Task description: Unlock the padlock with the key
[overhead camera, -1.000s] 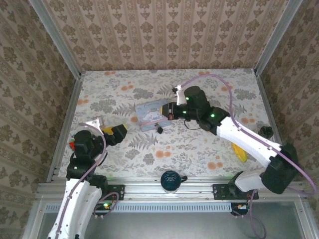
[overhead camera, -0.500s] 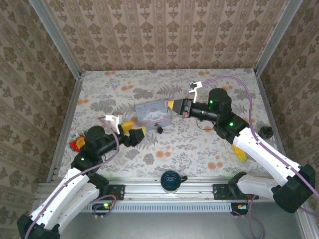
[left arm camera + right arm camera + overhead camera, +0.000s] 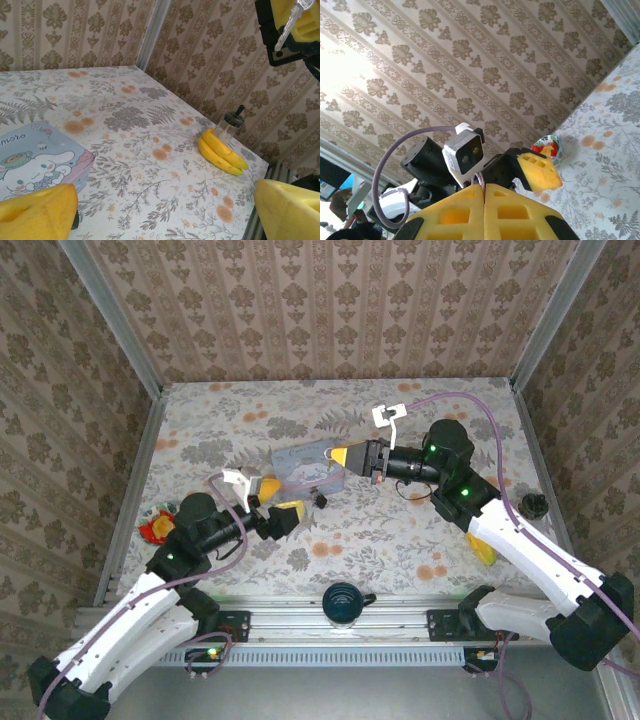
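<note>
We pinch the key in our right gripper by the tin; left gripper gapes empty, padlock beside it untouched.

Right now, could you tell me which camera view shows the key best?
The left wrist view: the key sticks out bare from the right gripper. The right wrist view catches a thin metal loop above the shut pads, probably its ring. In the top view it is too small to make out.

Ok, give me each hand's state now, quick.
Left hand: open, holding nothing.
Right hand: closed on the key.
</note>
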You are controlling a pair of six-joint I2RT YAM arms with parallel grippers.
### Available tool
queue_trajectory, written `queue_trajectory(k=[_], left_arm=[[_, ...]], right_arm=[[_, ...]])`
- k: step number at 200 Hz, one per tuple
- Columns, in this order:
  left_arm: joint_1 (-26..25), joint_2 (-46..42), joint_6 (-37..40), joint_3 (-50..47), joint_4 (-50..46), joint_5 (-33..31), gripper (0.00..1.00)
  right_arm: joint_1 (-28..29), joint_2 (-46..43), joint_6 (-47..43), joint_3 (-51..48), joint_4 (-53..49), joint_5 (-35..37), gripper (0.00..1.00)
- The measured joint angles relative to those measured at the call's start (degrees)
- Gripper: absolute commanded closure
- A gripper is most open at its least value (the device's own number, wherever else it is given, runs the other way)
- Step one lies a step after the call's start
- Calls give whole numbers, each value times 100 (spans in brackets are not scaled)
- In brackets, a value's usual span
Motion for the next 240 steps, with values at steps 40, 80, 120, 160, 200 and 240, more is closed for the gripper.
queue_trajectory(k=[40,80,120,160,200,240], left_arm=[[-17,11,293,44,190,409,17],[-83,140,470,44,592,605,21],[-647,229,1325,35,833,-538,27],[-1569,354,2800,-457,2041,-2378,33],[-1825,1320,4192,-695,3397,-3091,36],[-1847,2677,5178,-688,4800,-3134,43]], right_arm=[[0,4,-26,0,17,-120,100],[2,83,-63,15,-175,-15,100],[2,310,363,17,-726,813,100],[2,350,1226,-356,-793,1722,100],[2,328,1829,-634,-800,2330,100],[33,190,2201,-826,-745,2710,100]])
